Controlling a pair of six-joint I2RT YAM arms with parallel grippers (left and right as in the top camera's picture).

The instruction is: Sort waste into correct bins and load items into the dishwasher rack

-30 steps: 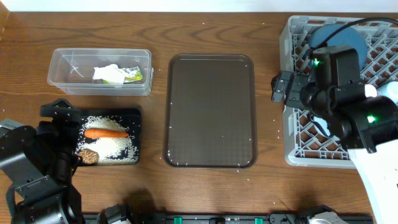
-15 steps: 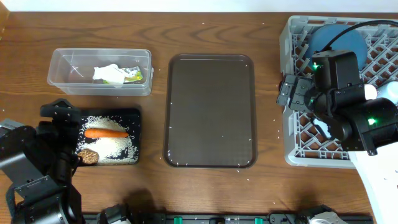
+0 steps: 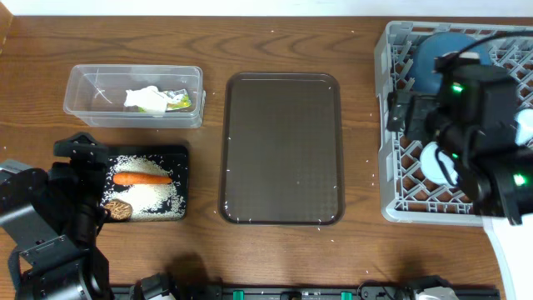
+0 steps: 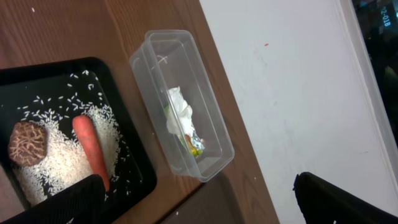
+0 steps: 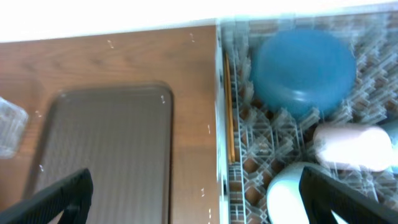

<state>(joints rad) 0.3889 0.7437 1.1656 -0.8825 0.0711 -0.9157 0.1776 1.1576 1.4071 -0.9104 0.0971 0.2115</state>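
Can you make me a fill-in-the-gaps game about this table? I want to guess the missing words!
1. The orange carrot lies in the black tray on loose white ____.
2. The crumpled wrapper sits inside the clear plastic ____.
3. The dark-blue bowl stands in the big grey ____.
4. The left claw and the right claw are both wide ____.

Missing words: rice, tub, rack, open.
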